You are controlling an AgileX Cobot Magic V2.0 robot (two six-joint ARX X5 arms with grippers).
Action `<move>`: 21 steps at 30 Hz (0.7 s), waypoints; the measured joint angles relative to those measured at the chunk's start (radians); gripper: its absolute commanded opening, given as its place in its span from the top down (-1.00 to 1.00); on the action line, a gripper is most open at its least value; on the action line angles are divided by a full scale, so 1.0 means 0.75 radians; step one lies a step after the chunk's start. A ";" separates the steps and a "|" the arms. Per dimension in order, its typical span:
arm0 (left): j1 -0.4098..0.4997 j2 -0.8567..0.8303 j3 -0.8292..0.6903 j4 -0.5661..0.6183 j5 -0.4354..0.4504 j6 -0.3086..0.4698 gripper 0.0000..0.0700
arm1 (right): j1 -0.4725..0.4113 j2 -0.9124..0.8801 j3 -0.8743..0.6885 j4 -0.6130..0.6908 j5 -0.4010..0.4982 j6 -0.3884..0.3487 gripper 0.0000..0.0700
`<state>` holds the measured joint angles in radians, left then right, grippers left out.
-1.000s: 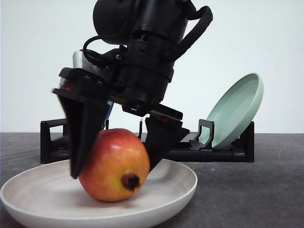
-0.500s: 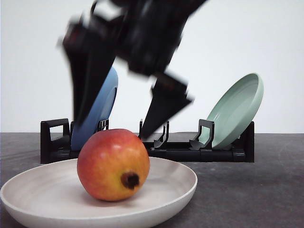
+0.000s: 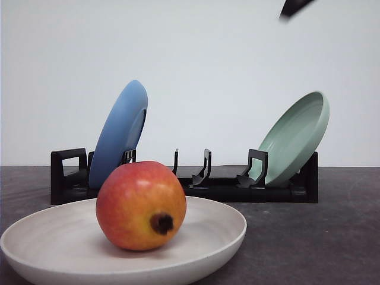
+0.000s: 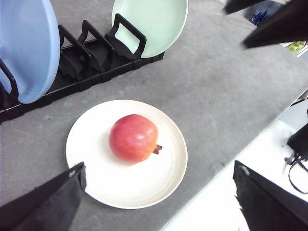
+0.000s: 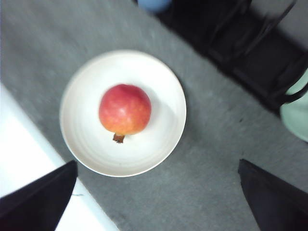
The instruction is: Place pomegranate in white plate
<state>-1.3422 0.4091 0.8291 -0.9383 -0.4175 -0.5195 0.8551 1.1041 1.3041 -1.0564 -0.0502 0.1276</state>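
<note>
Right gripper (image 5: 156,202): fingers spread wide apart, nothing between them, now high above the plate; one second ago the front view had these fingers straddling the pomegranate, half a second ago they were lifting off in a blur, and now just a dark tip (image 3: 295,7) remains at the upper edge of that view. Left gripper (image 4: 159,202): fingers likewise well apart and empty, looking down on the same scene from above. Pomegranate (image 3: 141,205) rests near the middle of the white plate (image 3: 225,228), crown stub facing the front camera, free of any contact; position matches the earlier frames, so it did not roll on release. Behind the plate, the black rack (image 3: 190,184) holds the blue plate (image 3: 119,133) and the pale green plate (image 3: 295,138), both leaning, untouched. Judgement: placement looks complete; release was clean and only arm retreat remains.
</note>
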 measured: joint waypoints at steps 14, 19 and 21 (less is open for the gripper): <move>0.000 0.000 0.000 0.220 -0.045 0.086 -0.69 | 0.000 -0.882 -0.605 0.431 0.203 0.108 -1.00; 0.000 0.000 0.000 0.220 -0.069 0.113 -0.68 | 0.001 -0.974 -0.653 0.450 0.208 0.116 -1.00; 0.000 0.000 0.000 0.220 -0.069 0.115 -0.22 | 0.001 -0.974 -0.653 0.455 0.207 0.116 -1.00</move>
<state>-1.3422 0.4091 0.8290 -0.7733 -0.4694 -0.4334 0.8555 0.3737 0.8143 -0.7155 0.1051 0.2146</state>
